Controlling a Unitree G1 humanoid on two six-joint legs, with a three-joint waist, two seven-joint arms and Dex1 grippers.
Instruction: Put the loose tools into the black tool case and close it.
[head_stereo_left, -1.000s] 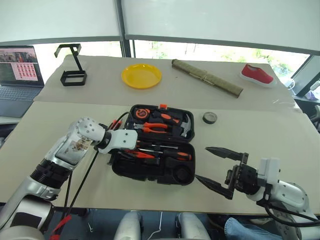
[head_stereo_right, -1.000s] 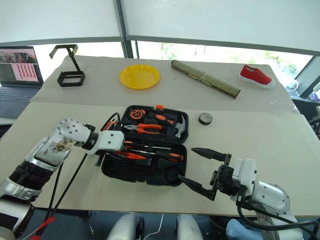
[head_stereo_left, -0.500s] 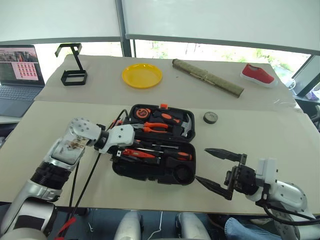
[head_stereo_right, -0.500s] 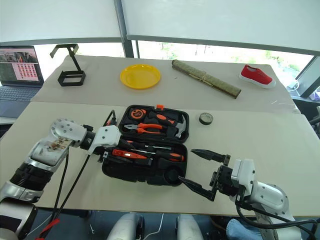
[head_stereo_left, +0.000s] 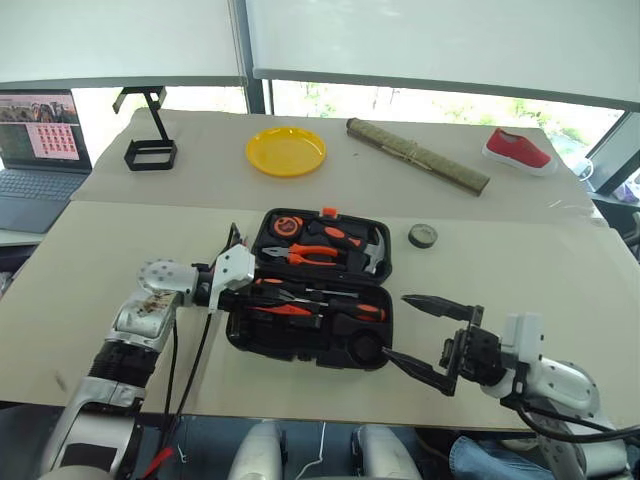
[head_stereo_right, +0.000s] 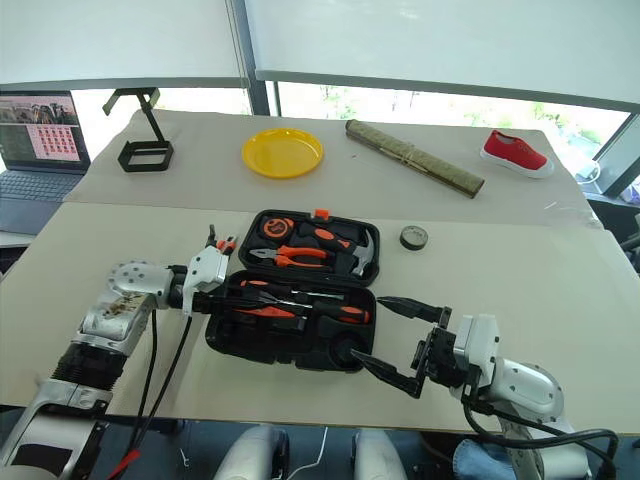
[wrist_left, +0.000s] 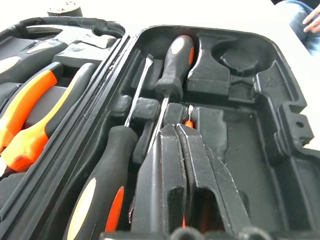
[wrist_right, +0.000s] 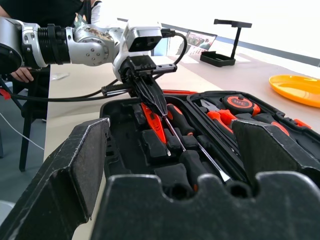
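The black tool case lies open in front of me. My left gripper is shut, its tips pressed low into the near half's left end. They lie over a slim orange utility knife; whether they pinch it I cannot tell. Two orange-and-black-handled screwdrivers lie in slots beside it. The small dark roll sits on the table to the right of the case. My right gripper hangs open at the case's near right corner, holding nothing.
The case's far half holds orange pliers, a hammer and a tape measure. Farther back are a yellow plate, a wire-frame stand, a rolled mat, a red shoe and a laptop.
My left forearm has swung back and lower, and its gripper has turned to point across the case from its left edge. The right gripper has moved slightly left.
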